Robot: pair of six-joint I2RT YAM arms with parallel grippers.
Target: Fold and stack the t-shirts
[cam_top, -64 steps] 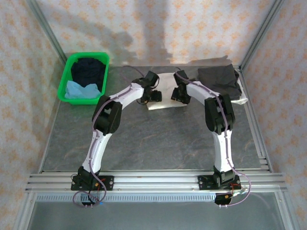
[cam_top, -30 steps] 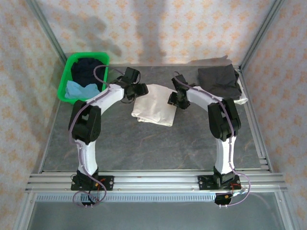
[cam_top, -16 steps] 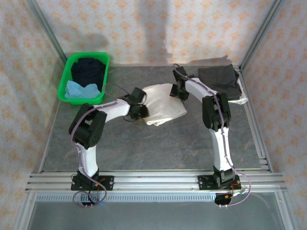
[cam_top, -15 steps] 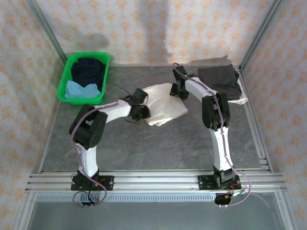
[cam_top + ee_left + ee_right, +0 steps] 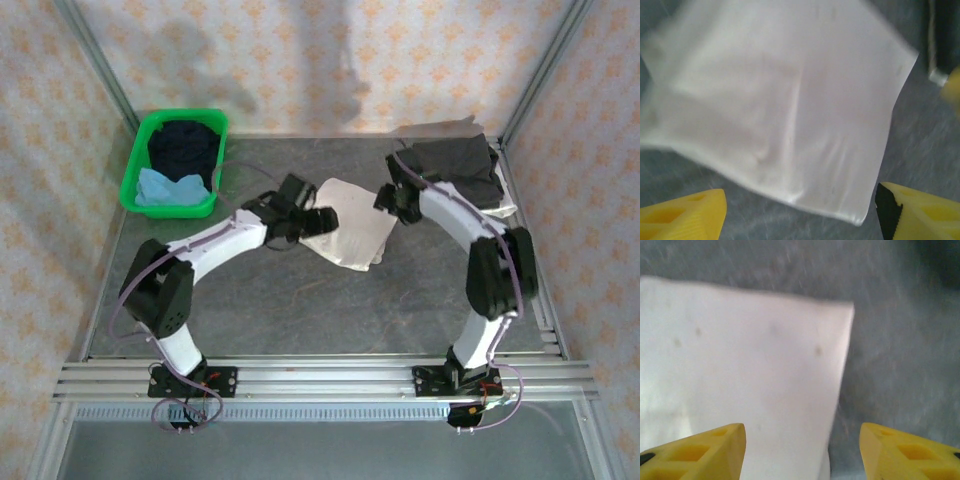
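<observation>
**Work surface.** The grey mottled table top (image 5: 330,300) is bare on the near side of both grippers.

**Item in hand.** The off-white folded cloth t-shirt (image 5: 355,235) lies flat between the two grippers. In the left wrist view it (image 5: 785,100) lies just ahead of the fingertips, with its near hem at the jaw line. In the right wrist view its corner (image 5: 750,355) lies under and ahead of the jaws.

**Other stock.** The dark grey cloth t-shirt (image 5: 458,168) lies folded just beyond and outboard of the right gripper. The green plastic basket (image 5: 135,190) sits well outboard of the left gripper.

**Grippers.** The left gripper (image 5: 801,200) has its jaws spread wide and holds nothing. The right gripper (image 5: 802,435) is likewise parted and empty.

**Judgement.** The fold looks done and the step is moving the bundle onto the dark grey one.
- Each gripper should pinch through all layers at the near hem, not the top ply alone.
- Both should lift together and level, keeping the cloth taut between them.
- The edges should be squared before release.
</observation>
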